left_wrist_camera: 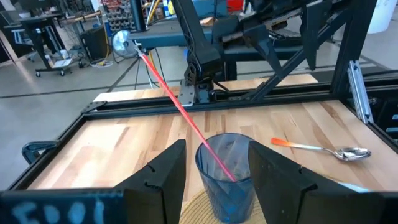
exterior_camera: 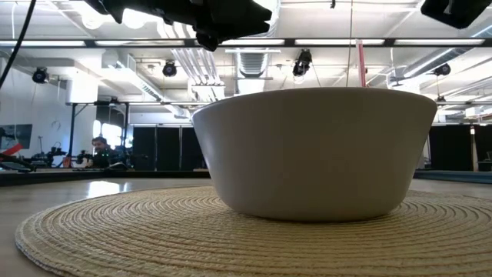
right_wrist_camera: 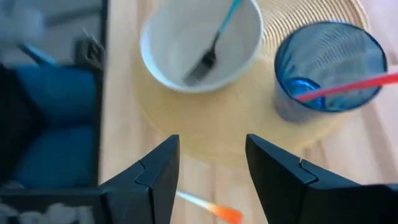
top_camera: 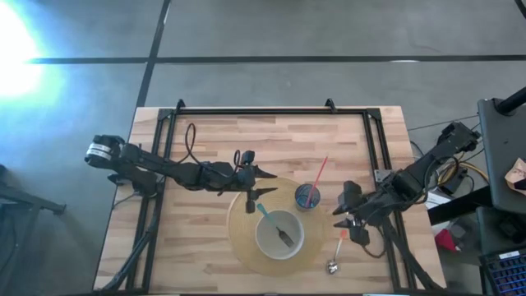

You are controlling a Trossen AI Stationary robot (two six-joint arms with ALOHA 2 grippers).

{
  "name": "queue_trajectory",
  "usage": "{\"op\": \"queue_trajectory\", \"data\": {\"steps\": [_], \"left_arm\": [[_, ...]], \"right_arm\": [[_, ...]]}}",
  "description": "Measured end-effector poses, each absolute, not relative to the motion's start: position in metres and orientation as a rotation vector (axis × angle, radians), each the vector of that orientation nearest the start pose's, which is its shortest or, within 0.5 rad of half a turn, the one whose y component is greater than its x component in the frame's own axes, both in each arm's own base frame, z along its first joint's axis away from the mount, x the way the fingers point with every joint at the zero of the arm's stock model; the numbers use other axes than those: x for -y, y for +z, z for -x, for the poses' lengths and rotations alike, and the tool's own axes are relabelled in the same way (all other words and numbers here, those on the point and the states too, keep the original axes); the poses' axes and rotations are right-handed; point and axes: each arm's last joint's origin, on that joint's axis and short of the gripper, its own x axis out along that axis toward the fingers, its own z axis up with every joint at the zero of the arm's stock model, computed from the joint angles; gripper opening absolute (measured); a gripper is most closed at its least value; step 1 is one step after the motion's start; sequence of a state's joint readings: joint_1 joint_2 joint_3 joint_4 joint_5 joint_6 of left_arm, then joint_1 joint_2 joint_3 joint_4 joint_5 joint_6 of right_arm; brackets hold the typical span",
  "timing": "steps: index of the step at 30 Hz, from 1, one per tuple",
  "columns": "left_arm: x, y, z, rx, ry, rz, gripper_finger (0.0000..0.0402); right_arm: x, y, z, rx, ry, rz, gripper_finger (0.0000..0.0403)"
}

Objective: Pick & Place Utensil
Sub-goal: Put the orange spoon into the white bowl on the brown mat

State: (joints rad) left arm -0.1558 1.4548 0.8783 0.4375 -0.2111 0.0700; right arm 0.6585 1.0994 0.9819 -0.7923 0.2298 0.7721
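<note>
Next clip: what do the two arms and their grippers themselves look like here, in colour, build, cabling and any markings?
Both arms are dark, slim and jointed. The left arm has a white band with dark markings near its base, and a black cable loops beside it. The right arm carries cabling near its base. The left gripper and the right gripper each have two broad, matte black, angular fingers.

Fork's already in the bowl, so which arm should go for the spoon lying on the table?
Probably the right. Its open claw hangs beside the orange-handled spoon, off the mat. The left claw, also open, hovers behind the bowl, across the mat.
</note>
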Motion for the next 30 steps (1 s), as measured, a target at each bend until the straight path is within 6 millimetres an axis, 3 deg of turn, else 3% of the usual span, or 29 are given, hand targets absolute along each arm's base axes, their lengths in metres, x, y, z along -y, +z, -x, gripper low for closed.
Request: {"op": "queue_trajectory", "data": {"steps": [7,12,18,30], "left_arm": [[0.044,0.268,-0.320,-0.151,0.050,-0.097,0.0168],[0.044,0.268,-0.320,-0.151,0.050,-0.094,0.0168],[0.044,0.268,-0.320,-0.150,0.051,-0.080,0.0168],[0.044,0.268,-0.320,-0.150,0.052,-0.080,0.0168]], "right_arm": [[-0.132,0.297,-0.177,-1.111,0.007,-0.203,0.0180],[-0.143,0.294,-0.187,-1.235,-0.043,-0.270,0.0178],[-0.158,0.279,-0.195,-1.355,-0.132,-0.420,0.0168],[-0.183,0.245,-0.199,-1.477,-0.063,-0.232,0.0148]]}}
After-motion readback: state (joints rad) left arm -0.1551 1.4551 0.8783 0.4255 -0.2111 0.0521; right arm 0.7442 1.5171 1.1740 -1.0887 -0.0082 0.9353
